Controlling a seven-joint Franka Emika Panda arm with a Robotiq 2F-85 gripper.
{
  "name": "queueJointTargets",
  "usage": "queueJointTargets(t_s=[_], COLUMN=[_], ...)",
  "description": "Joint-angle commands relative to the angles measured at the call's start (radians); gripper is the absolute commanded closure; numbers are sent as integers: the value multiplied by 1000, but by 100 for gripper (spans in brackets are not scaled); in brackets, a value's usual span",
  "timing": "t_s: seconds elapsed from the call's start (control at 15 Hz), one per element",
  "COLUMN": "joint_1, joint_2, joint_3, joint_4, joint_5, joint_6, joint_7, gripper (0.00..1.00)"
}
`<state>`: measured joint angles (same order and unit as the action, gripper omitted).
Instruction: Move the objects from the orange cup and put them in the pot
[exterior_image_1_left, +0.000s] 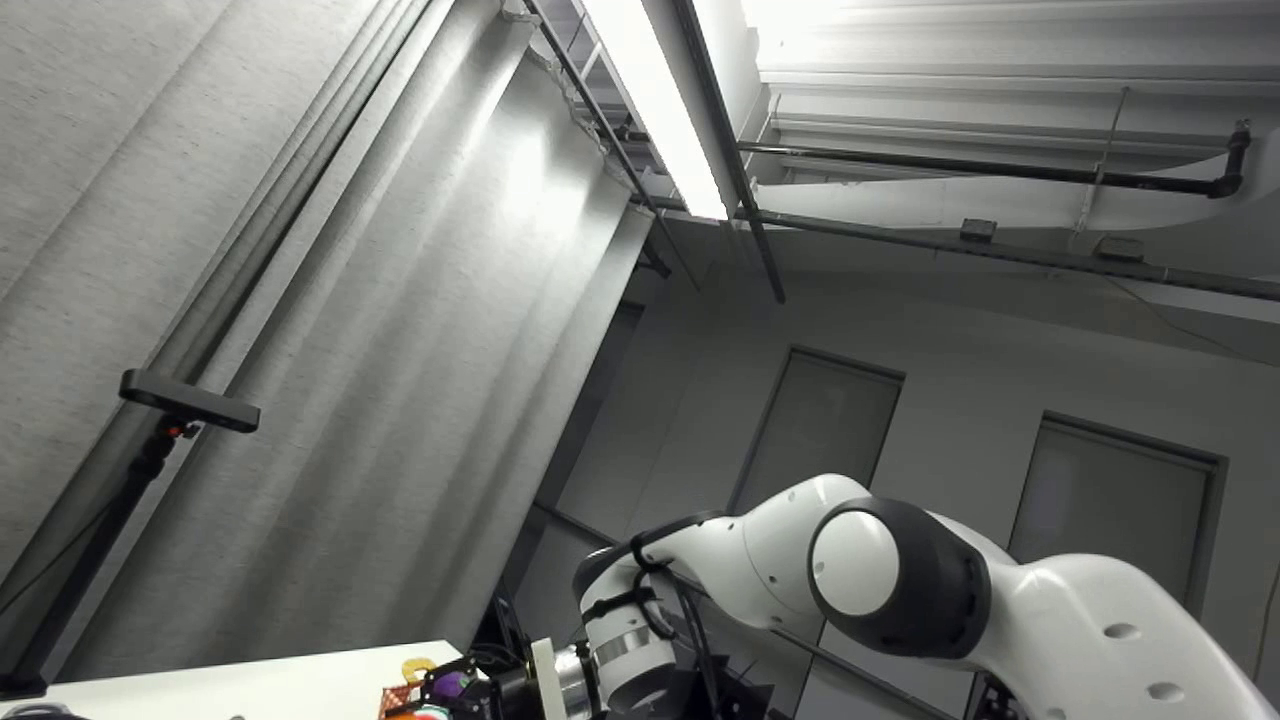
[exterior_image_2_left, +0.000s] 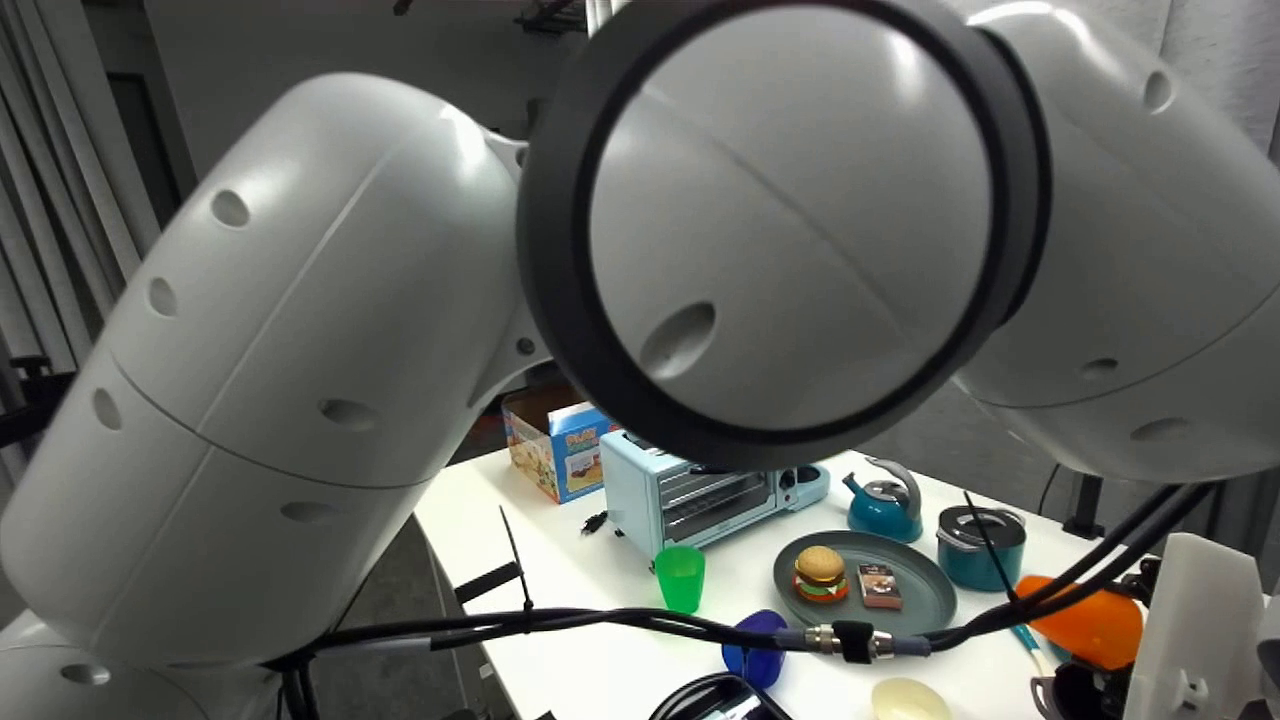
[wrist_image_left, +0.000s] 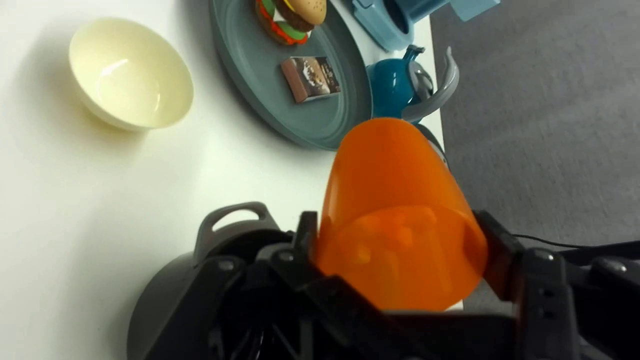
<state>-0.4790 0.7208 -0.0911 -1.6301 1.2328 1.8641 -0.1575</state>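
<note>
The orange cup (wrist_image_left: 385, 165) is in the middle of the wrist view, tilted, its wide end toward the camera. My gripper (wrist_image_left: 400, 235) is shut on it, one finger on each side near the wide end. The cup (exterior_image_2_left: 1085, 625) also shows tilted at the right of an exterior view. Faint lighter patches show on the cup; I cannot tell what is inside. The dark grey pot (wrist_image_left: 165, 295) stands at the lower left of the wrist view, partly hidden by the gripper. The cup is beside and above the pot. The inside of the pot is mostly hidden.
A cream bowl (wrist_image_left: 130, 75) lies left of a grey plate (wrist_image_left: 325, 117) with a toy burger (exterior_image_2_left: 821, 573) and a small box (exterior_image_2_left: 880, 587). A teal kettle (exterior_image_2_left: 885, 512) and lidded teal pot (exterior_image_2_left: 985, 560) stand behind. A green cup (exterior_image_2_left: 680, 578) and blue cup (exterior_image_2_left: 752, 660) stand nearer.
</note>
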Motion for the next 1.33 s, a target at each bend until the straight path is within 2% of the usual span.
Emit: queueJointTargets(t_s=[0.0, 0.27, 0.67, 1.27], joint_1=[-14, -19, -26, -19], joint_2=[59, 84, 105, 119], joint_3=[-19, -30, -42, -60], joint_4=[79, 103, 125, 142], joint_5=[68, 132, 244, 275], joint_6=[-115, -179, -281, -321], joint_7=[36, 48, 133, 180], gripper=[49, 49, 49, 49])
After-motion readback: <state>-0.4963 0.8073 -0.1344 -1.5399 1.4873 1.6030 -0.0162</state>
